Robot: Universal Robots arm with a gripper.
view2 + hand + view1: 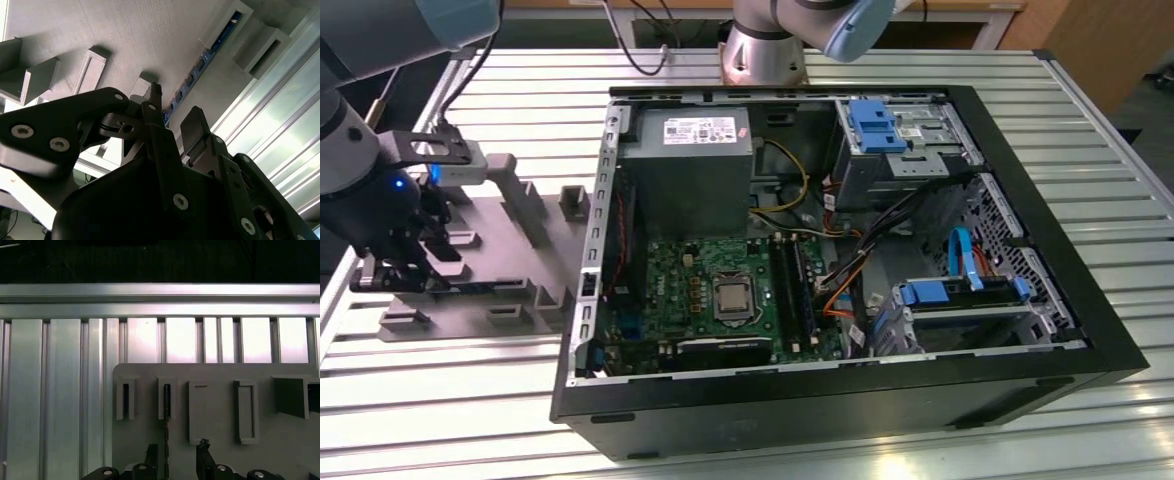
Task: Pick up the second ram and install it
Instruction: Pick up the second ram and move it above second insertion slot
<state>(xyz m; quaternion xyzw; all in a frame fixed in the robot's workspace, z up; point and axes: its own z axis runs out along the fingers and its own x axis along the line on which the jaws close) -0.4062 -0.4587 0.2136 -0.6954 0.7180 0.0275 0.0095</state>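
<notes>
Exterior overlooks; wrist views, seemingly close, share fixture [285, 455].

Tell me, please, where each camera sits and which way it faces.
Exterior view: high up, looking down on computer case and gray fixture; arm and gripper at the exterior view's left.
First wrist view: above the gripper, facing down on fixture and table.
Second wrist view: behind the gripper, looking along it at the fixture.
Both wrist views share the second ram between open fingers.
</notes>
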